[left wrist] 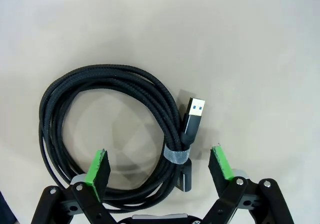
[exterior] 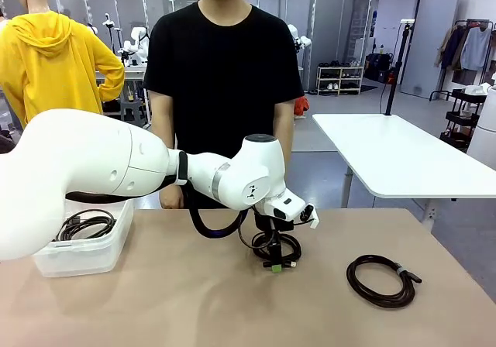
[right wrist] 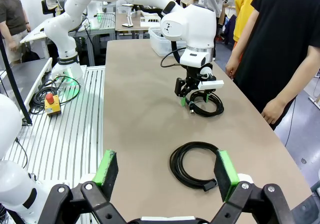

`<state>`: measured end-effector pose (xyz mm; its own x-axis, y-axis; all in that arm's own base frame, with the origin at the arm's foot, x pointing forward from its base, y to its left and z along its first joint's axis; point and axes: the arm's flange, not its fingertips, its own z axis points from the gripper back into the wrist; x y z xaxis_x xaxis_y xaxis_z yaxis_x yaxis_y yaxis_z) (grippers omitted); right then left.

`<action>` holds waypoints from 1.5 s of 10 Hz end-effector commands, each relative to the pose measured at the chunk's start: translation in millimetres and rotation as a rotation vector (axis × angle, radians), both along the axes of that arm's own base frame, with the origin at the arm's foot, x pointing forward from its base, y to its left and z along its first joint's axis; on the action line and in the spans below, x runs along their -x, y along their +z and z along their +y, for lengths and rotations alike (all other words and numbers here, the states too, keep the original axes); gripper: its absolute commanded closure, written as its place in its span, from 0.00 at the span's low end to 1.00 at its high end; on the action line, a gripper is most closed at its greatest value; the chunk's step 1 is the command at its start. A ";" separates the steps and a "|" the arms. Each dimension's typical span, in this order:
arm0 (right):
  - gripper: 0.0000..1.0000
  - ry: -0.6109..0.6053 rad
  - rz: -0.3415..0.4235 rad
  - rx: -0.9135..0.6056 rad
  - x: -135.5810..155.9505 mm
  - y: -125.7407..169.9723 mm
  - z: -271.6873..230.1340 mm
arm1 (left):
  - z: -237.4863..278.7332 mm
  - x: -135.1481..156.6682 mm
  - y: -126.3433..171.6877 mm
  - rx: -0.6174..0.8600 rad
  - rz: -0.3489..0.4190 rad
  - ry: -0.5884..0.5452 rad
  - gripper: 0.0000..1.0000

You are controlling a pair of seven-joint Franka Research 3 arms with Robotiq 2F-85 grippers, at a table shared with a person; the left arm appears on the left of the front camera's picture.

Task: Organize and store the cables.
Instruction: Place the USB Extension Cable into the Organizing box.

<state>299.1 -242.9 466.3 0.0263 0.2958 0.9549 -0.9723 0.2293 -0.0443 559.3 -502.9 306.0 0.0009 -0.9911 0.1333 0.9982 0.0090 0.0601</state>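
Left wrist view: left fingers (left wrist: 98, 168) (spread wide) over coiled cable (left wrist: 165, 104).

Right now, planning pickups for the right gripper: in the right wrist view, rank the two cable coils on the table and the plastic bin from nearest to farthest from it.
1. The loose coil, on the table just ahead of the right gripper.
2. The second coil, under the left gripper, mid-table, farther along.
3. The plastic bin, at the table's far end.

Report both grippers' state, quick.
Left gripper: open, fingers on either side of the coiled USB cable, not gripping it.
Right gripper: open, holding nothing.
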 end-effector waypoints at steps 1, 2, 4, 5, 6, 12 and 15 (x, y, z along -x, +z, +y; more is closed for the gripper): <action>0.01 0.000 -0.005 -0.004 0.5 0.9 0.3 | -3.1 -0.1 4.5 -0.002 0.003 -0.013 0.42; 0.01 0.000 -0.005 -0.004 0.5 0.9 0.3 | -2.6 -0.3 3.8 -0.006 0.014 -0.011 0.60; 0.01 0.000 -0.005 -0.004 0.5 0.9 0.3 | -1.6 0.1 5.8 0.004 0.022 -0.012 1.00; 0.01 0.000 -0.005 -0.004 0.5 0.9 0.3 | -1.6 0.3 6.3 0.012 0.025 -0.017 1.00; 0.01 0.000 -0.005 -0.004 0.5 0.9 0.3 | -2.8 0.3 7.3 0.011 0.017 -0.028 0.86; 0.01 0.000 -0.005 -0.004 0.5 0.9 0.3 | 9.7 13.6 89.9 0.021 -0.009 -0.122 0.93; 0.01 0.000 -0.005 -0.004 0.5 0.9 0.3 | 53.6 36.0 169.8 0.045 -0.056 -0.235 0.93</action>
<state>299.1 -242.9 466.2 0.0265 0.2956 0.9549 -0.9723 0.2294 -0.0440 537.5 -480.2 466.1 -0.1918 -0.9675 0.1650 0.9749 -0.1685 0.1454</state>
